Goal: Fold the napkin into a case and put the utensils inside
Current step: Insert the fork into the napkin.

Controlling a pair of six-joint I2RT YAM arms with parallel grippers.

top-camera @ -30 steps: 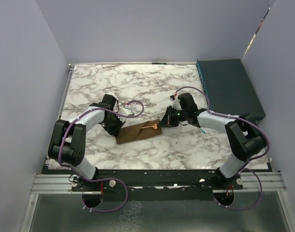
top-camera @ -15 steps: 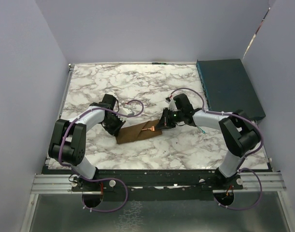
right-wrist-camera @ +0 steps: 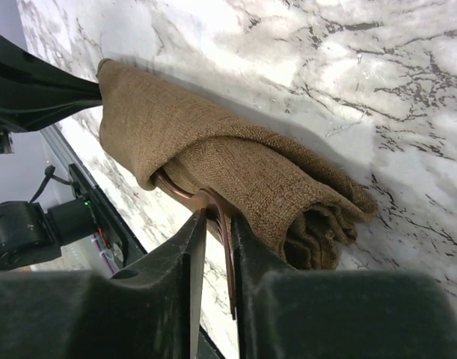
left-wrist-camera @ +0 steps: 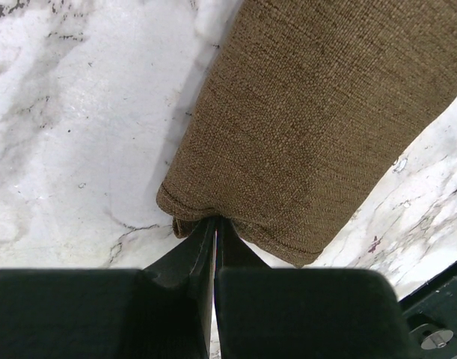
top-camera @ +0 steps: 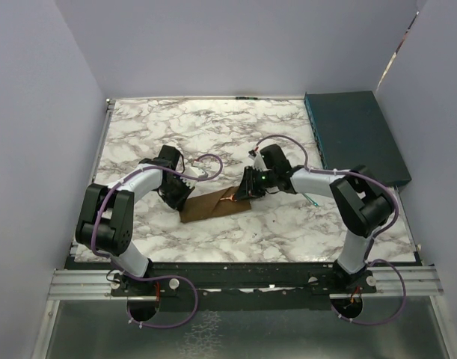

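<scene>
1. The brown napkin is already folded into a narrow case, lying flat near the middle of the marble table, between the two arms.
2. The left gripper is at the case's left end. Its jaws are closed on the cloth edge there, and we judge this pins the case so it cannot slide or unroll during loading.
3. The right gripper is at the case's right, open end, with its jaws opening around the thin copper fork. The stem runs between the fingers.
4. One end of the fork is tucked under the top fold and the rest sticks out toward the right gripper. We cannot tell which end went in.
5. In the top view the fork shows as a small copper glint at the case mouth, just beside the right gripper.
6. Step in hand, we judge: sliding the fork in lengthwise. The task is near its end, with the fold done and the insertion partly done.
7. Risk: the push could bunch the loose layers at the mouth, or drag the case if the left pinch slips.
8. The teal box sits at the far right, well apart and not involved.
</scene>
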